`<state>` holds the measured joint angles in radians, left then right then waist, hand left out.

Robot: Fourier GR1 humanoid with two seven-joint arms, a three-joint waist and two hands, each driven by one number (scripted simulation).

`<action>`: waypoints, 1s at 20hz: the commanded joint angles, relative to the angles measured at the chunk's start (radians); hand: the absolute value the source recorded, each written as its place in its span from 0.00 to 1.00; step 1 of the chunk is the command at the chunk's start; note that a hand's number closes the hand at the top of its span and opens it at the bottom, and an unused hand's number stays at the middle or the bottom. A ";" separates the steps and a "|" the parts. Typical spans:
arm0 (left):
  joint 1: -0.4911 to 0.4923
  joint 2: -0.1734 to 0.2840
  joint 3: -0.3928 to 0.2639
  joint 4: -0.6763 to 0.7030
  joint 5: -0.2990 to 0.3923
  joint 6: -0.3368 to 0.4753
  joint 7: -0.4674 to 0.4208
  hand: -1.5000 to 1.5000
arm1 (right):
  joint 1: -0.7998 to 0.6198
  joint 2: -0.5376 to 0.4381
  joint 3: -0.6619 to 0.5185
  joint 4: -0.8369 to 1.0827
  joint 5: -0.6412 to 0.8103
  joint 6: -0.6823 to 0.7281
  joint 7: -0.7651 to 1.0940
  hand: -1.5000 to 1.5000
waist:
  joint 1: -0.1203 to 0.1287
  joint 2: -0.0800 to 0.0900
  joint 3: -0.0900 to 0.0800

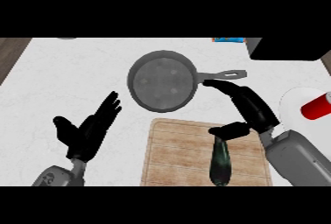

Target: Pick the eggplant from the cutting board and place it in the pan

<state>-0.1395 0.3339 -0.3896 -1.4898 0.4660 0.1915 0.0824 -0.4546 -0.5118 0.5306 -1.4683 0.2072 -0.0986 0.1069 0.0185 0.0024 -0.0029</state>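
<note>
Head view. My right hand (249, 109) hangs above the upper right corner of the pale wooden cutting board (177, 148), fingers extended and relaxed toward the pan handle, thumb jutting left; it holds nothing. The long dark-green eggplant (221, 164) lies on the board's right half, directly below my thumb. The thumb tip appears to sit at, or just over, the eggplant's upper end (contact cannot be confirmed). Its long axis runs nearly up and down the view, at an angle to my right forearm, so I judge a grasp needs the hand drawn back toward me and lowered across the body. My right hand is much the nearer. My left hand (90, 129) rests open at the left, fingers up, well apart from the board.

The round dark-grey metal pan (161, 81) sits just beyond the board's far edge, handle pointing right.

Count: one eggplant, one board, one pan, two hands. Also present: a red cylindrical cup (317, 107) on a white plate (291, 98) at the right edge.
</note>
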 commanded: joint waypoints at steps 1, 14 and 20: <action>-0.011 -0.005 -0.003 -0.015 0.006 -0.005 0.024 0.50 | -0.077 -0.053 0.135 0.023 0.091 0.177 0.175 0.00 | 0.007 -0.005 -0.001; -0.024 -0.024 -0.006 0.020 -0.010 0.001 0.035 0.50 | -0.349 0.156 0.393 0.079 0.016 0.903 0.841 0.00 | 0.005 -0.007 -0.004; 0.032 -0.004 0.021 -0.019 0.012 -0.024 0.026 0.50 | -0.339 0.331 0.393 0.151 -0.086 0.971 1.096 0.00 | -0.014 -0.013 -0.001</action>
<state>-0.1353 0.3262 -0.3764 -1.4979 0.4723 0.1735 0.1115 -0.7831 -0.3065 0.9128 -1.3416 0.1803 0.7539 0.9212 0.0154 -0.0070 -0.0045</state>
